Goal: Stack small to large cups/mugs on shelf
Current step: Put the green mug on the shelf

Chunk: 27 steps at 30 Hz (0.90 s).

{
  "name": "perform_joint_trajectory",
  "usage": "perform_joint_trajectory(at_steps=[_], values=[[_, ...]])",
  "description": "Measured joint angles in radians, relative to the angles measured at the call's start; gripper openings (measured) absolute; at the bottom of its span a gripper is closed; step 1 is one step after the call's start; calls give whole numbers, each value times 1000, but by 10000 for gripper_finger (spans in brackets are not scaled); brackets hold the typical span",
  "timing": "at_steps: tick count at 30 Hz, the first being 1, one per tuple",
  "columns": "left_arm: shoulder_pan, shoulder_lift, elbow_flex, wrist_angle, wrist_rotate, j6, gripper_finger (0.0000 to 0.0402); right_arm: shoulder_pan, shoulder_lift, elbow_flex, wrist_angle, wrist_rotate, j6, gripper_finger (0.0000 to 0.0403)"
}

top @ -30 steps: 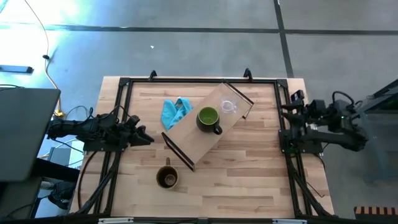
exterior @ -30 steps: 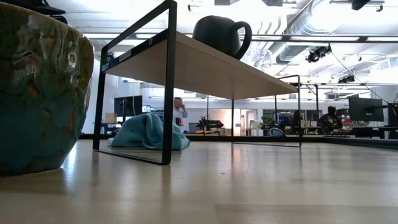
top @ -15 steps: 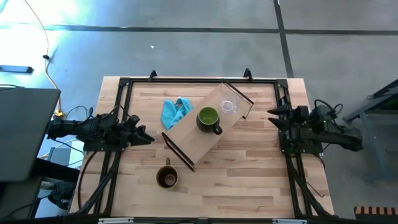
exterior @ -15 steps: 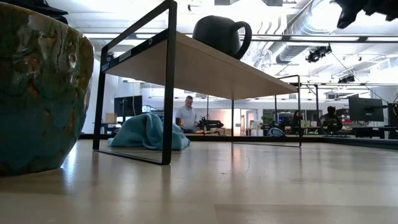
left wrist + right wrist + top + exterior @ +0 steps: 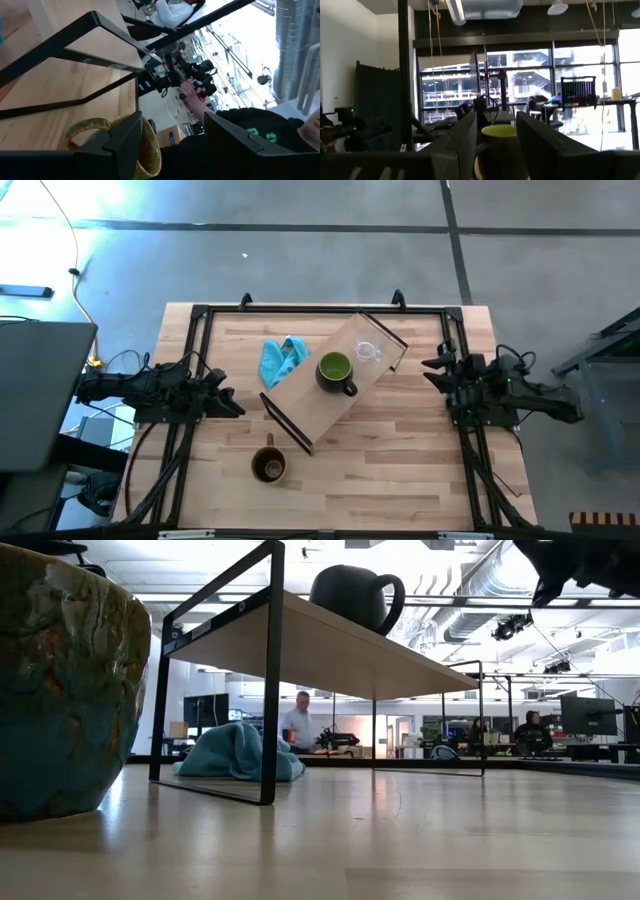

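Observation:
The shelf (image 5: 318,408) lies slantwise across the middle of the table. The green mug (image 5: 335,370) stands upright on its board, and the small clear glass cup (image 5: 368,352) stands just beyond it toward the shelf's far right end. The brown mug (image 5: 268,466) stands on the tabletop near the front edge, off the shelf's near end. My left gripper (image 5: 232,405) waits open at the table's left edge, level, with the brown mug's rim (image 5: 82,131) ahead of it. My right gripper (image 5: 430,367) hangs open above the right edge and faces the green mug (image 5: 500,145).
A crumpled blue cloth (image 5: 283,358) lies on the table left of the shelf's far half. Black rails (image 5: 320,310) frame the tabletop. Bare wood lies right of the shelf. People (image 5: 300,725) are in the room behind, and a hand (image 5: 192,97) shows beyond the table.
My right gripper has come down and moved out from the table's right edge toward the shelf, still open. It has entered the low view at the top right. The mugs, the cup and the shelf have stayed where they were.

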Motion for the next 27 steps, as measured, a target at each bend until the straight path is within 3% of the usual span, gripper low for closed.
perform_joint_trajectory(at_steps=[16, 27], values=[[0, 0, 0, -1, 34, 0, 200, 1, 0, -82, 76, -50, 39, 131], [0, 0, 0, -1, 34, -28, 200, 1, 0, -83, 20, -81, 53, 131]])
